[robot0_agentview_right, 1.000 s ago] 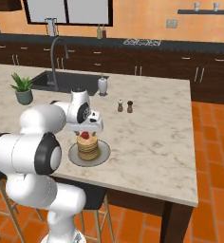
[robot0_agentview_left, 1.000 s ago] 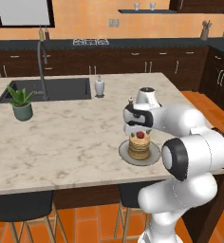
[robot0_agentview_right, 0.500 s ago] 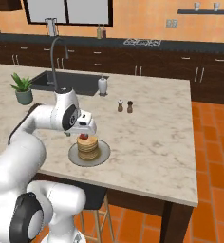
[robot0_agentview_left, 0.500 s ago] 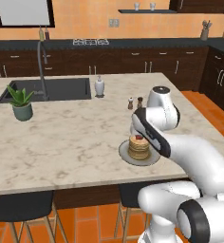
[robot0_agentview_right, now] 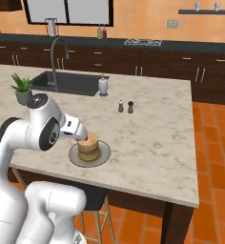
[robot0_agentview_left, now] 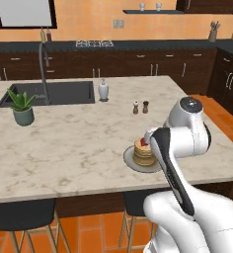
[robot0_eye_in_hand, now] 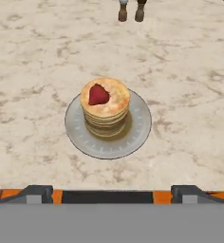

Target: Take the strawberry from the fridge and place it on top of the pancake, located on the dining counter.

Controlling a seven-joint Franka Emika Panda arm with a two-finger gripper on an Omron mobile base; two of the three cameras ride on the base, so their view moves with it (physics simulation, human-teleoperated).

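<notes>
Hand view: strawberry (robot0_eye_in_hand: 98, 95) sitting on pancake (robot0_eye_in_hand: 106, 108), plate (robot0_eye_in_hand: 137, 128) on dining counter (robot0_eye_in_hand: 190, 80). Gripper (robot0_eye_in_hand: 111, 193) spread wide, holding nothing, w/ fingertips (robot0_eye_in_hand: 38, 193) apart.

From behind-left: my arm (robot0_agentview_left: 180, 143) folds over the near-right edge of the dining counter (robot0_agentview_left: 79, 143), partly hiding the plate (robot0_agentview_left: 131, 159). Pancake (robot0_agentview_left: 143, 152) stack on it, strawberry (robot0_agentview_left: 143, 142) just a red sliver on top. Salt & pepper shakers (robot0_agentview_left: 140, 107) farther back, potted plant (robot0_agentview_left: 21, 105) well left.

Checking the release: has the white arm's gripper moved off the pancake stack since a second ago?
Yes. The gripper has pulled back from the tan pancake stack toward the near counter edge, leaving the small red strawberry on top.
</notes>
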